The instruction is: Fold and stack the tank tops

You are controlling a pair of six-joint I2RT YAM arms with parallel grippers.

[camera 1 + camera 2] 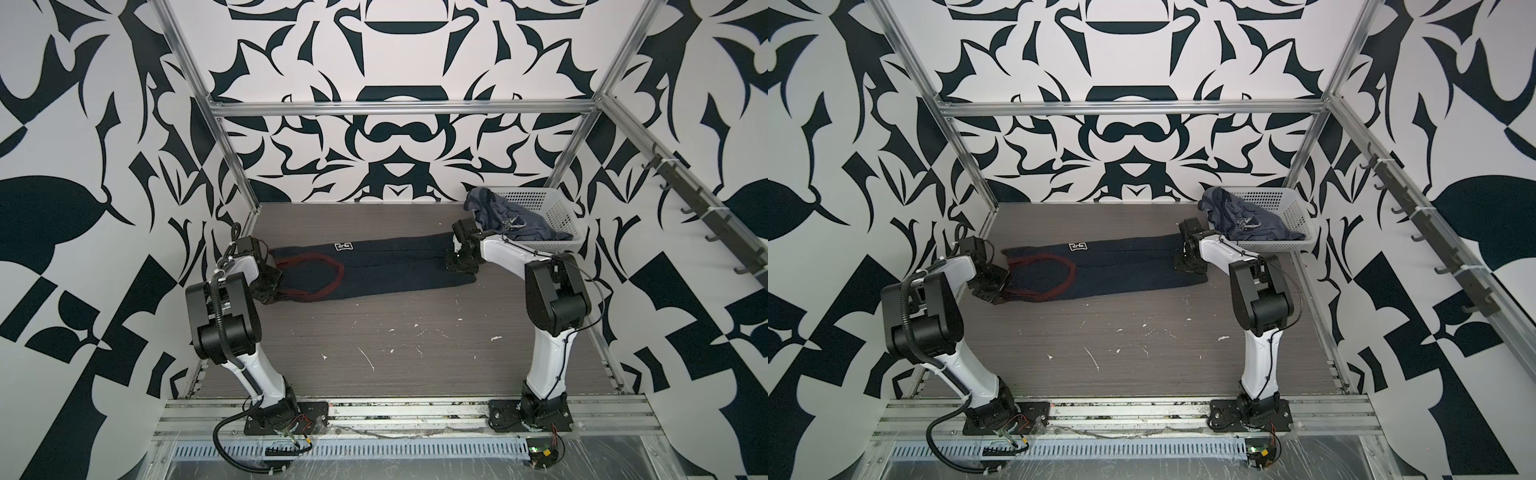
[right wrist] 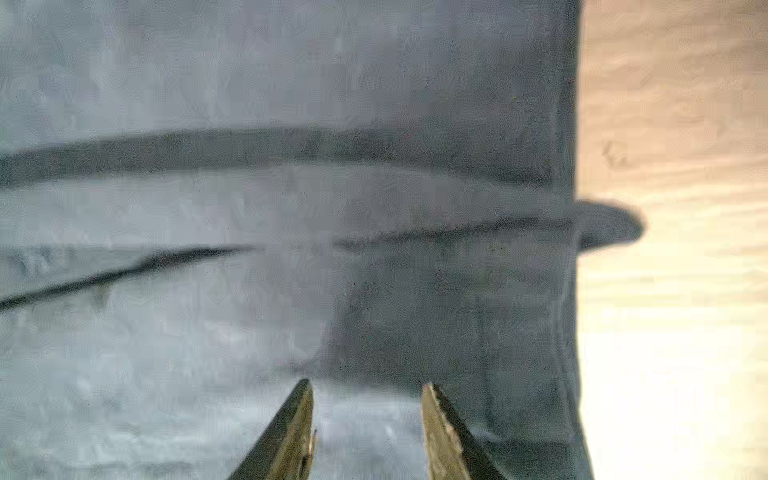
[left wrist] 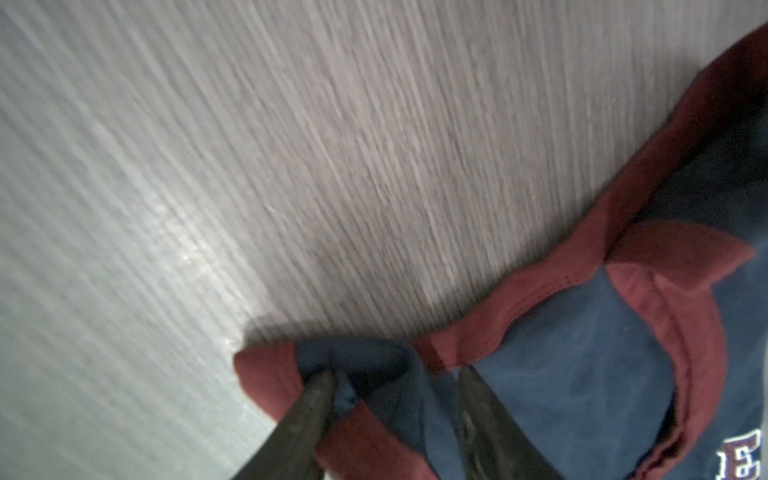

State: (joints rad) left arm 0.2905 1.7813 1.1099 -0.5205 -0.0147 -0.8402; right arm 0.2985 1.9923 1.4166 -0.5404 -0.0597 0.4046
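The dark navy tank top [image 1: 374,270] [image 1: 1113,270] lies on the table as a long narrow strip, its red-trimmed straps on the left and its hem on the right. My left gripper [image 1: 270,286] [image 3: 395,386] is down on the strap end, jaws apart, with red-trimmed cloth [image 3: 582,374] bunched between the fingers. My right gripper [image 1: 461,262] [image 2: 368,390] stands open over flat navy cloth [image 2: 291,208] near the hem edge. The slate-blue tank top [image 1: 507,216] [image 1: 1241,216] is crumpled in the basket and hangs over its left rim.
The white perforated basket [image 1: 557,212] [image 1: 1291,212] stands at the back right corner, just behind my right arm. Metal frame posts [image 1: 232,166] edge the grey wood-grain table [image 1: 395,332]. A rail of hooks [image 1: 706,216] runs along the right wall.
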